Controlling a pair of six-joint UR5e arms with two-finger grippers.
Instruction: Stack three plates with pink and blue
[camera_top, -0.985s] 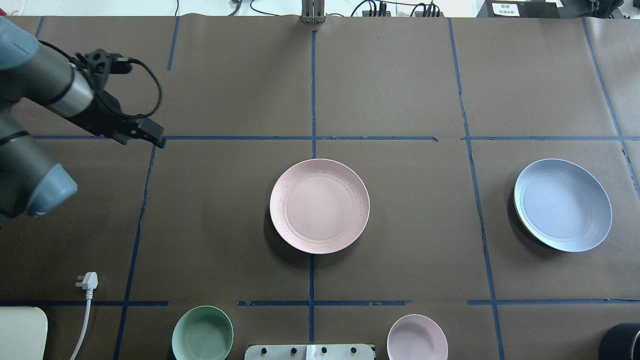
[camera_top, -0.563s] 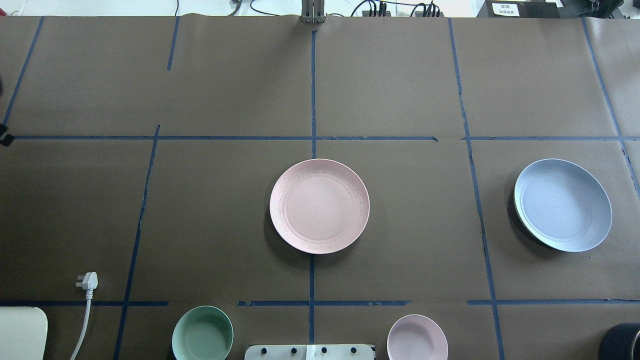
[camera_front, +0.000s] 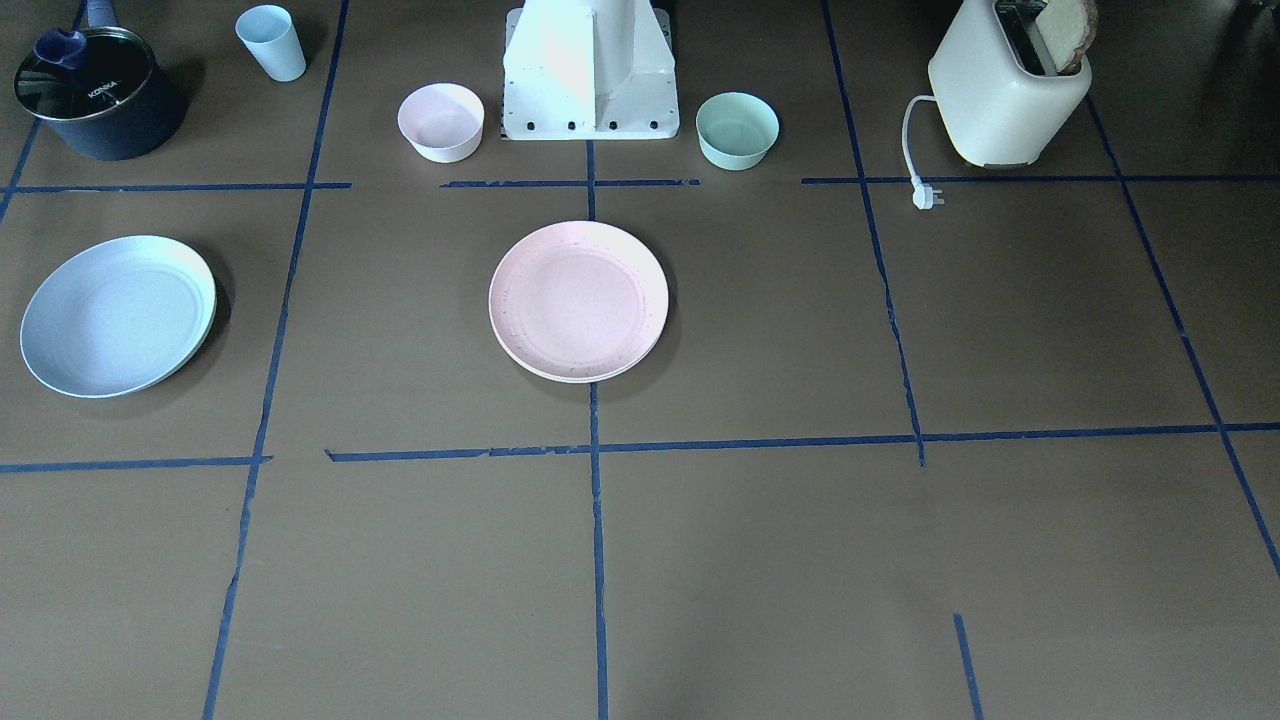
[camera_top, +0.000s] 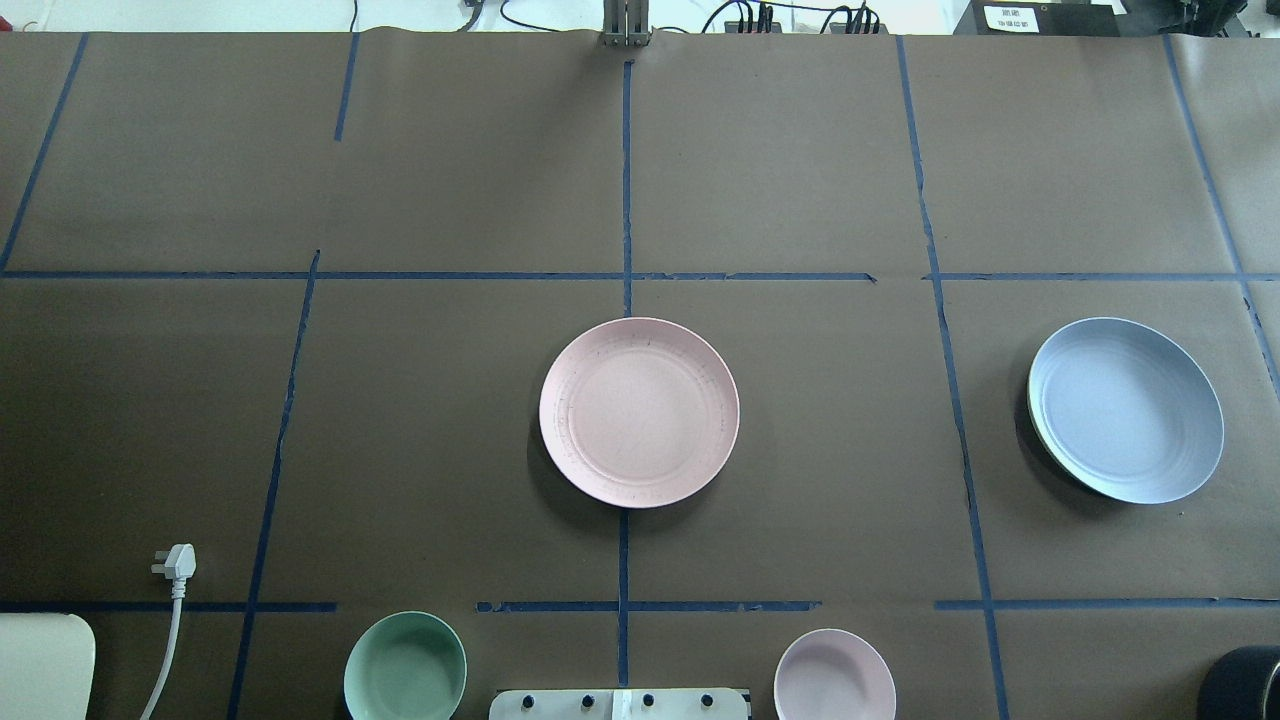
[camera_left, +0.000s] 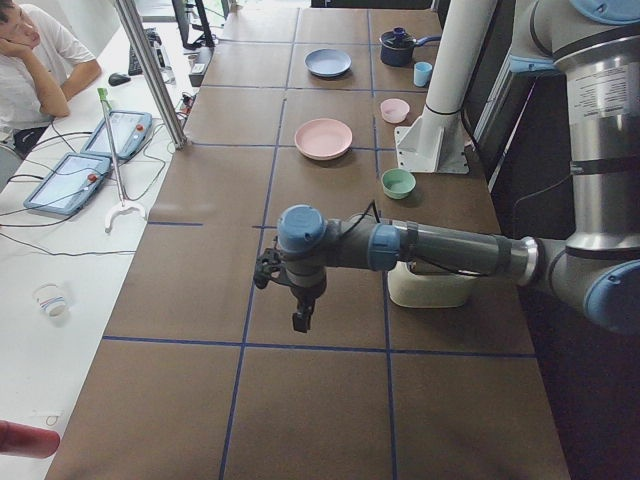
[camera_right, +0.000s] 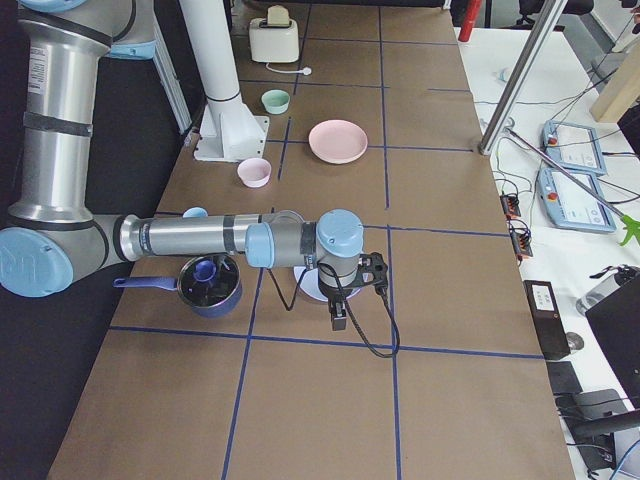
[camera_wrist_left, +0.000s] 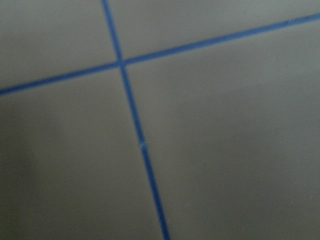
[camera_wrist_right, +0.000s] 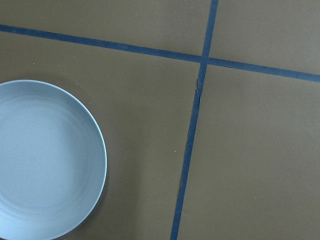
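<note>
The pale speckled pink plate (camera_top: 639, 412) lies at the table's middle and also shows in the front view (camera_front: 578, 300). The pale blue plate (camera_top: 1126, 410) lies far right, and its rim fills the right wrist view's left side (camera_wrist_right: 45, 160). A thin pale edge shows under the blue plate's rim; no cream-white plate shows plainly. My left gripper (camera_left: 300, 320) points down over the table's left end, far from the plates. My right gripper (camera_right: 339, 320) hangs just beyond the blue plate. Whether either is open or shut I cannot tell.
A small pink bowl (camera_top: 834, 675) and a mint-green bowl (camera_top: 405, 665) stand by the robot's base (camera_front: 590, 70). A toaster (camera_front: 1005, 90) with its plug (camera_top: 175, 562) is at the left, a dark pot (camera_front: 95, 95) and a blue cup (camera_front: 271, 42) at the right.
My left arm, at the overhead view's left edge a second ago, has drawn out of that view to the left. The plates have not moved.
</note>
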